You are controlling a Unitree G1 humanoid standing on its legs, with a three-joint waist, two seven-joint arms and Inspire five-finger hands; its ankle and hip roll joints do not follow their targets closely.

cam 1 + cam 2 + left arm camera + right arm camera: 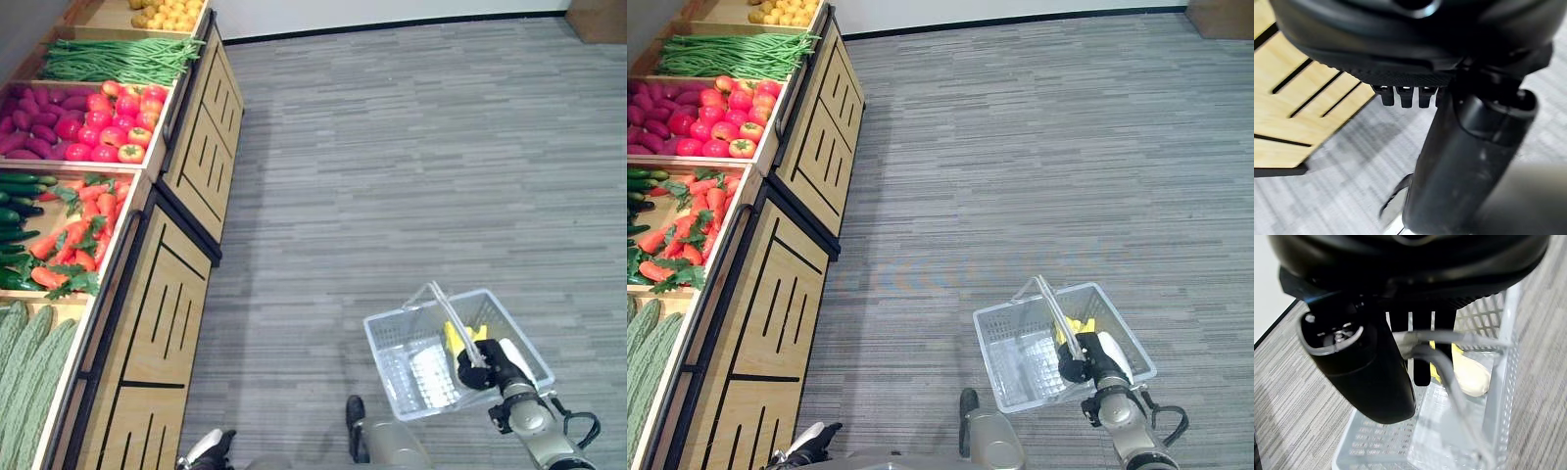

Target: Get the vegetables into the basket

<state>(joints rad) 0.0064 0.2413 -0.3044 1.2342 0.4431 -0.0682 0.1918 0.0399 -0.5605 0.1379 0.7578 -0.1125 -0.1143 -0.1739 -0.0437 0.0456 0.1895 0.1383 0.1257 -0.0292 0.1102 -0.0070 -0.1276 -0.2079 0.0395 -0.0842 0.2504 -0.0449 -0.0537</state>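
1. Along the far left stood a wooden produce stand with slatted front panels and black trim, its bins running away from the robot.
2. The nearest bin held long, bumpy pale-green gourds.
3. The next bin held dark green cucumbers on its left side and orange carrots with leafy tops on its right.
4. Beyond that lay purple vegetables beside red and orange tomatoes, then a bin of green beans, and farthest off a bin of small yellow produce.
5. The left hand showed at the bottom edge, just beside the stand's front panel; in its wrist view the fingers pointed down in a close row, holding nothing, with the thumb standing beside them.
6. Grey striped floor filled the middle and right of the scene.
7. At the lower right, well apart from the stand, hung a white plastic basket with wire handles.
8. The right hand was over the basket's right half, its fingers curled round the handles, which ran under them in the wrist view.
9. Inside the basket, on its right side, lay something yellow against the mesh wall; what it was could not be told.
10. All the vegetables on the stand lay in their bins, apart from the basket.
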